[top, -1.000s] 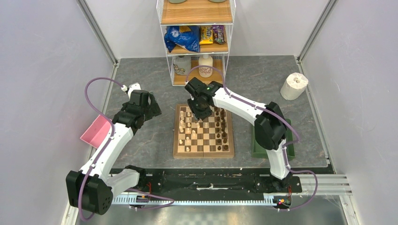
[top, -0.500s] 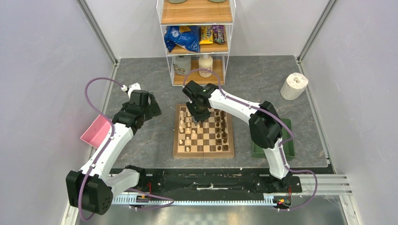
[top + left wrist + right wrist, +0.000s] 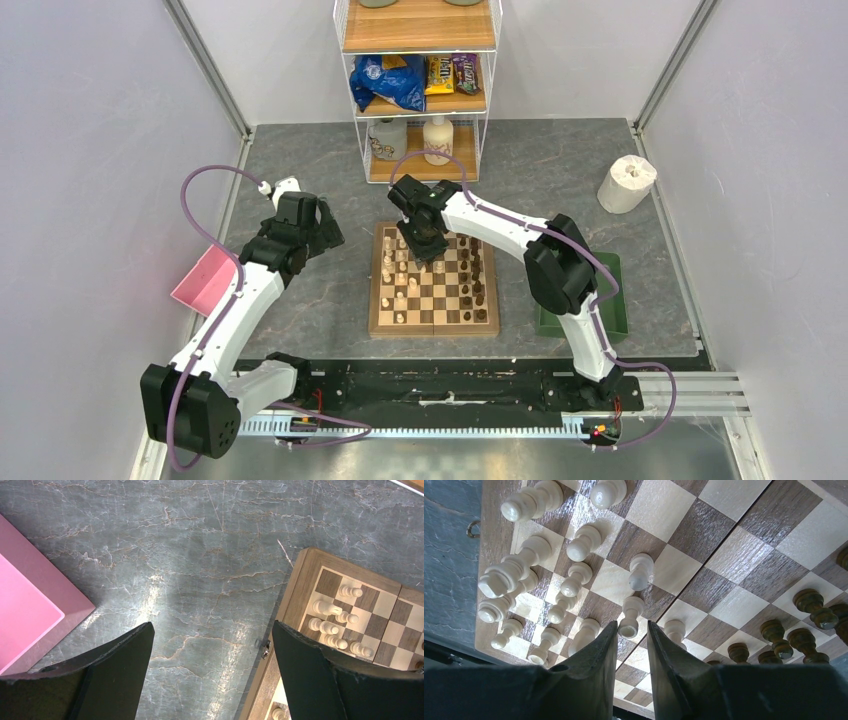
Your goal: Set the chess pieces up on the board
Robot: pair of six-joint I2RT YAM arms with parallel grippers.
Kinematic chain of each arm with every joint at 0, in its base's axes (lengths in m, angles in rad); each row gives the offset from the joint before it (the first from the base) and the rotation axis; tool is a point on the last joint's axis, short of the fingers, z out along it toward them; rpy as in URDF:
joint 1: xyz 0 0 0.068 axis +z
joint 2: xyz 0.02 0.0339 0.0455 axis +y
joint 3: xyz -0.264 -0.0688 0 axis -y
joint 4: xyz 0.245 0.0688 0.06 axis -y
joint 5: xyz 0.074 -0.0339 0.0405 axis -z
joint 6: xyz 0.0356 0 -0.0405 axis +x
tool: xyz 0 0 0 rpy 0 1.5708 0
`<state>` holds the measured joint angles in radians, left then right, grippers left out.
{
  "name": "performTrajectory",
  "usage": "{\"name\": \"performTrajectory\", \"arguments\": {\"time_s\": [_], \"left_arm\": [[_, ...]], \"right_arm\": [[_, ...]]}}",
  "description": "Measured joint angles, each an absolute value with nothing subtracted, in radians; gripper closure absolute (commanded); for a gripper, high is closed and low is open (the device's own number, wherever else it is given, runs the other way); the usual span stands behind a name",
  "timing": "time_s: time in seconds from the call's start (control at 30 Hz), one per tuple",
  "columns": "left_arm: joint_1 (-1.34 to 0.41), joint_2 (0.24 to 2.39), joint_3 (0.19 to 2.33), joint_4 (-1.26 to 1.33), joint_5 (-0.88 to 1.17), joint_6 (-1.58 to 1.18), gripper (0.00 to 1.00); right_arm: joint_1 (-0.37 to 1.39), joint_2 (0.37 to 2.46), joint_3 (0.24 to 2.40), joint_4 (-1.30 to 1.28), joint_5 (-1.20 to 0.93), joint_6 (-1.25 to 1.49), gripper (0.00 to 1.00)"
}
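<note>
Board [image 3: 434,331] holds pale pieces [image 3: 583,541] frame-left, dark pieces [image 3: 811,605] right. Right gripper [image 3: 631,624] sits narrow about a pawn [image 3: 631,611]; grip unclear. Left gripper [image 3: 211,624] gapes over table [image 3: 200,555] beside pink tray [image 3: 30,605].

The desk [image 3: 320,290] is a grey slab veined like marble, filling the middle of the top view between pale walls. A wooden chessboard [image 3: 434,330] lies flat at the centre of it. A pink tray [image 3: 205,280] sits at the left edge and a green tray [image 3: 617,310] at the front right, both well apart from the chessboard. A paper roll [image 3: 627,183] stands on end at the upper right. A wire shelf rack [image 3: 420,30] stands at the top centre.
</note>
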<state>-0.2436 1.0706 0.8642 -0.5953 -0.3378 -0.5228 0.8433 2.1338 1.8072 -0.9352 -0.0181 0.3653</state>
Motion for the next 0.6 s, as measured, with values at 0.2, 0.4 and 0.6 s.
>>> {"name": "performTrajectory", "arguments": {"time_s": [0.2, 0.4, 0.6], "left_arm": [[-0.244, 1.071, 0.864, -0.595, -0.338, -0.523, 0.05], [-0.244, 1.087, 0.864, -0.595, -0.338, -0.523, 0.05], [-0.244, 1.100, 0.864, -0.595, -0.338, -0.523, 0.05]], "right_arm": [[0.844, 2.140, 1.808, -0.932, -0.018, 0.363, 0.76], [0.844, 2.140, 1.808, -0.932, -0.019, 0.354, 0.81], [0.844, 2.140, 1.808, -0.931, -0.019, 0.348, 0.83]]}}
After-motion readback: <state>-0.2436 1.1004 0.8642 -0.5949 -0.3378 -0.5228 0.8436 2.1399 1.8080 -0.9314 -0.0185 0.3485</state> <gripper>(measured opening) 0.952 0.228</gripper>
